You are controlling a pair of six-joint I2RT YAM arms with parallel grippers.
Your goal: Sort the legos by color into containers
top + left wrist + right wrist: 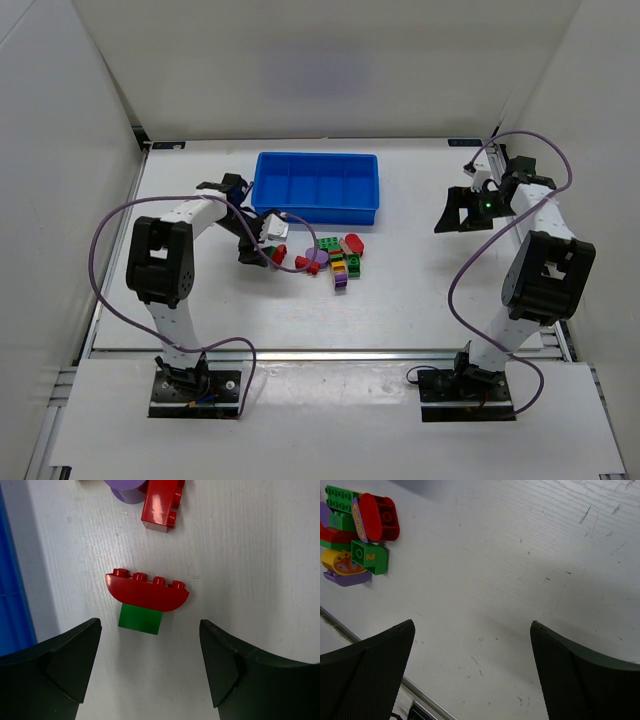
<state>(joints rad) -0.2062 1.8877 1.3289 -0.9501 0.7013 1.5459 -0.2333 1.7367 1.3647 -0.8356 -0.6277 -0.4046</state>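
Observation:
The legos lie in a loose heap (335, 258) on the white table, just in front of the blue tray of containers (320, 214). Its compartments look empty. A red curved brick (146, 592) sits on a green block (140, 619), apart from the heap on its left. My left gripper (262, 256) (150, 655) hangs over this pair, open, with the green block just ahead of the fingertips and untouched. Further on lie a second red brick (161, 505) and a purple piece (127, 490). My right gripper (447, 210) (472, 650) stands open over bare table at the right.
The tray's blue wall (12, 595) runs along the left edge of the left wrist view. In the right wrist view the heap shows a red rounded brick (380, 517), a green one (370, 556) and a yellow one (340, 562). The table's metal front edge (380, 670) is near.

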